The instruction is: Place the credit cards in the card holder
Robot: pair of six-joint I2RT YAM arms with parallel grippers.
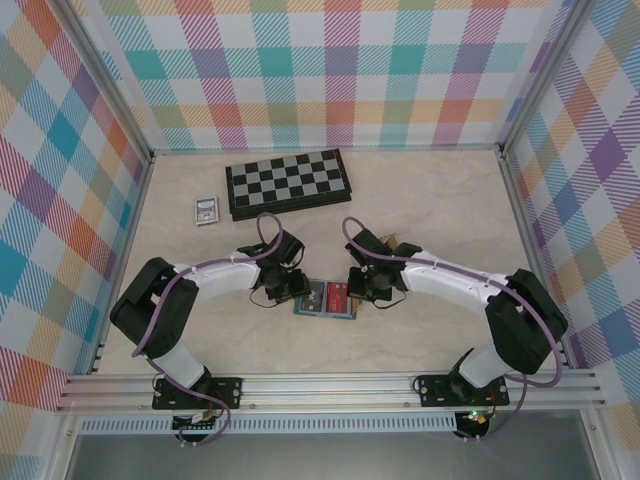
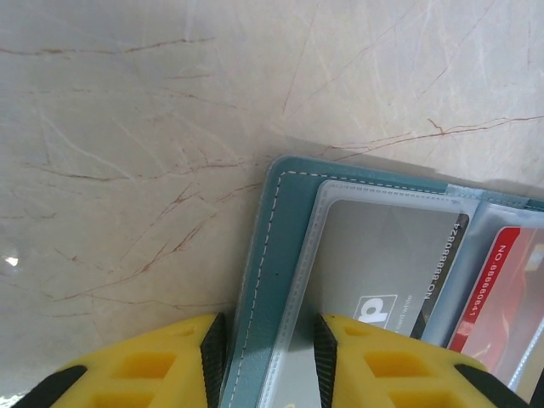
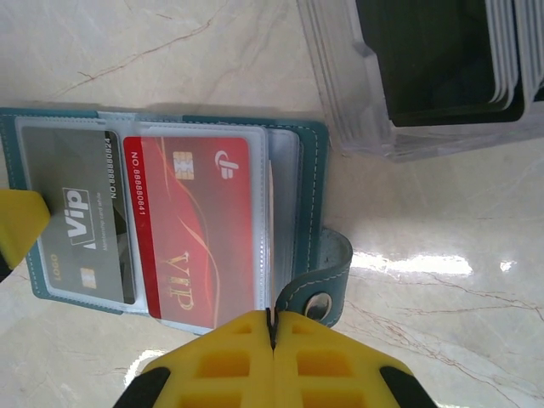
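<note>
The teal card holder (image 1: 308,310) lies open on the table between both grippers. Its clear sleeves hold a grey-black credit card (image 3: 72,212) and a red credit card (image 3: 200,229). My left gripper (image 2: 268,344) stands over the holder's left edge (image 2: 272,255), jaws apart. One pad is beside the teal cover and the other over the sleeve with the grey card (image 2: 382,263). My right gripper (image 3: 272,313) is at the holder's right side (image 3: 310,195), shut on the end of the teal snap strap that runs up into the jaws. In the top view the left gripper (image 1: 292,290) and right gripper (image 1: 360,288) flank the holder.
A clear open-topped box (image 3: 408,127) holding dark cards (image 3: 433,59) stands just behind the holder's right side. The holder's snap strap (image 3: 327,280) curls up into my right fingers. A chessboard (image 1: 288,182) and a small silver framed rectangle (image 1: 206,210) lie farther back.
</note>
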